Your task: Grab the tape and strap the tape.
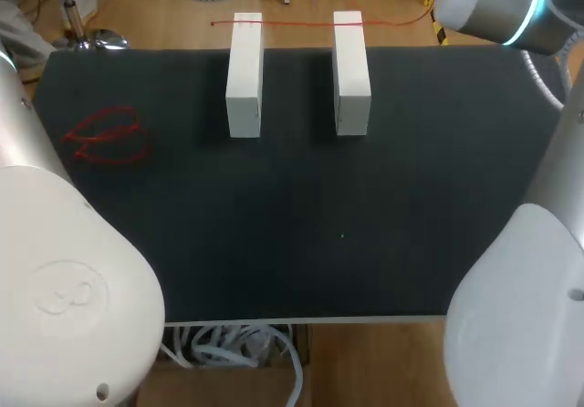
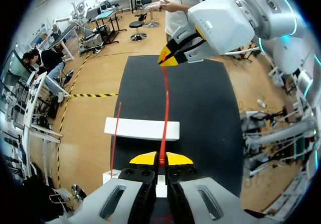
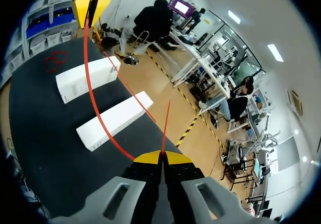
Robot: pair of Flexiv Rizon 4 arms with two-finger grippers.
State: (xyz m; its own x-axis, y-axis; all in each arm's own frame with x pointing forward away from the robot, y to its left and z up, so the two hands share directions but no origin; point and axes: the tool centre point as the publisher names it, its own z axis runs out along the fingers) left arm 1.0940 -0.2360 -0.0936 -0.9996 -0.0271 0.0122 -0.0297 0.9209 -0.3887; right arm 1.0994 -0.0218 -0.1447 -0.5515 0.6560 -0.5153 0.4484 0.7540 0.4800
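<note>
The head view shows part of the right gripper but not the left. The left arm [image 1: 64, 270] and right arm [image 1: 520, 316] cover the near corners of the mat [image 1: 301, 206]. Two white blocks [image 1: 245, 74] lie side by side at 12 o'clock, and a loose red loop [image 1: 108, 136] lies at 9 o'clock. The tape [image 1: 298, 23] stretches over the blocks' far ends. The left gripper [image 2: 160, 158] is closed tight on one end of another red strand, and the right gripper [image 3: 161, 157] clamps the other.

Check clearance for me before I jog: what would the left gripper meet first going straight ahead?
Probably the white block lying crosswise ahead of the left gripper, under the red tape. If it rides above that, depth unclear, the right gripper comes next.
</note>
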